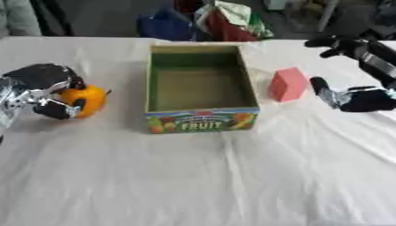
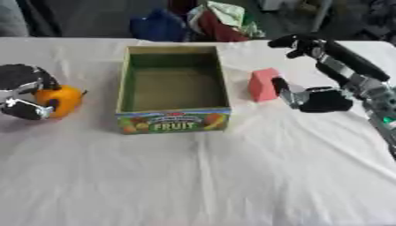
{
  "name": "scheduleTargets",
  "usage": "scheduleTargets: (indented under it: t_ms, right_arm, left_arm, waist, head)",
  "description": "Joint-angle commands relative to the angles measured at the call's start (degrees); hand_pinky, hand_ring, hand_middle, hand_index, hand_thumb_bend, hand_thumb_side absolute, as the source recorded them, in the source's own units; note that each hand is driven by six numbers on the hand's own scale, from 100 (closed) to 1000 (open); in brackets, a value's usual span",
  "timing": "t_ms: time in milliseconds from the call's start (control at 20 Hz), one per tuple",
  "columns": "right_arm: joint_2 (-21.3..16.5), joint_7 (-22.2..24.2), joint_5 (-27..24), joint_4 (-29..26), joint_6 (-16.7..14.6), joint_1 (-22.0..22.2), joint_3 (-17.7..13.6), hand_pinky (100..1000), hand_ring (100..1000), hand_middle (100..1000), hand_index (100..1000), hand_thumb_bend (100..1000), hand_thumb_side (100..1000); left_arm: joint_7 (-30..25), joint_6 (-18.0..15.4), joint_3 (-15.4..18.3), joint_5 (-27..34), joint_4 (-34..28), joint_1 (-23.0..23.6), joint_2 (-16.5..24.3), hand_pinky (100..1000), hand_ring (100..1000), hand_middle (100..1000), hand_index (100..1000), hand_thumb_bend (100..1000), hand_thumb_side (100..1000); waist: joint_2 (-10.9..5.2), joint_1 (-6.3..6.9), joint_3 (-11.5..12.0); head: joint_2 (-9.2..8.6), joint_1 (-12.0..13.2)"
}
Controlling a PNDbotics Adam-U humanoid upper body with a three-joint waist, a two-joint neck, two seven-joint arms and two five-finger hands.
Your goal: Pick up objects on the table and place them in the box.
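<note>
While left hand (image 1: 39, 95) fingers (image 1: 60, 110) curl round orange fruit (image 1: 86, 99), box (image 1: 203, 120) beside.

The box (image 1: 202, 121) carries the word "FRUIT" on its front panel, among pictured fruit.

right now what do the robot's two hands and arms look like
The left hand is mostly shiny silver metal with black fingers and a dark, rounded back. The right hand is black with a silver segment on one finger. The right arm behind it is black with silver joint sections and a small green spot low on it. No loose cables show.
</note>
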Motion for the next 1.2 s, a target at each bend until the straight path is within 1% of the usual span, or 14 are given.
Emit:
scheduleTargets:
  t_ms: [50,100,300,500,700,900,1000,1200]
  right_arm:
    - [-0.96,-0.12,-0.53,-0.16,-0.10,-0.87,-0.57,854,949,883,937,100,306]
    - [-0.98,-0.14,-0.54,-0.15,-0.10,-0.89,-0.57,854,949,883,937,100,305]
    - [-1.07,-0.16,-0.56,-0.10,-0.10,-0.90,-0.57,854,949,883,937,100,308]
    - [-1.15,-0.06,-0.57,-0.02,-0.13,-0.89,-0.48,854,949,884,938,100,306]
    - [-1.18,0.08,-0.72,0.17,-0.16,-0.91,-0.31,854,949,883,938,100,308]
    - [-1.06,0.47,-0.95,0.26,-0.29,-1.21,0.04,854,949,883,938,100,309]
    - [-0.91,0.79,-1.06,0.24,-0.37,-1.53,0.32,854,950,883,938,100,309]
    - [-0.27,1.73,-1.45,-0.15,-0.66,-2.71,1.17,855,950,883,938,100,309]
  left_arm:
    - [2.31,-0.18,1.04,-1.86,-2.63,-1.13,1.76,447,382,402,632,100,413]
    - [2.91,-0.12,1.16,-2.19,-3.47,-1.17,2.01,434,368,386,619,100,426]
    - [4.01,0.20,1.60,-1.90,-7.47,-1.93,3.30,419,355,371,607,100,436]
    - [3.90,0.49,1.93,-0.22,-11.69,-4.13,4.22,412,351,368,605,100,442]
    - [3.39,0.82,2.27,1.93,-14.58,-7.23,4.00,419,358,374,609,100,429]
    - [2.79,0.19,1.23,2.44,-14.42,-10.74,1.51,422,361,377,611,100,426]
    - [2.61,-0.67,0.31,1.96,-13.44,-12.23,-0.41,423,362,377,612,100,427]
    - [2.86,-2.41,-1.43,0.47,-10.70,-14.49,-5.09,426,366,381,614,100,429]
  waist:
    - [-1.14,0.11,-0.07]
    - [-1.15,0.11,-0.07]
    - [-1.24,0.12,-0.13]
    - [-1.47,0.22,-0.32]
    - [-1.79,0.45,-0.54]
    - [-2.02,0.64,-1.06]
    - [-2.05,0.63,-1.52]
    - [-1.90,0.71,-3.25]
  head:
    - [0.10,-0.10]
    - [0.05,-0.12]
    - [-0.07,-0.18]
    - [-0.04,-0.22]
    - [-0.03,-0.29]
    - [-0.28,-0.10]
    - [-0.38,0.11]
    - [-0.80,1.19]
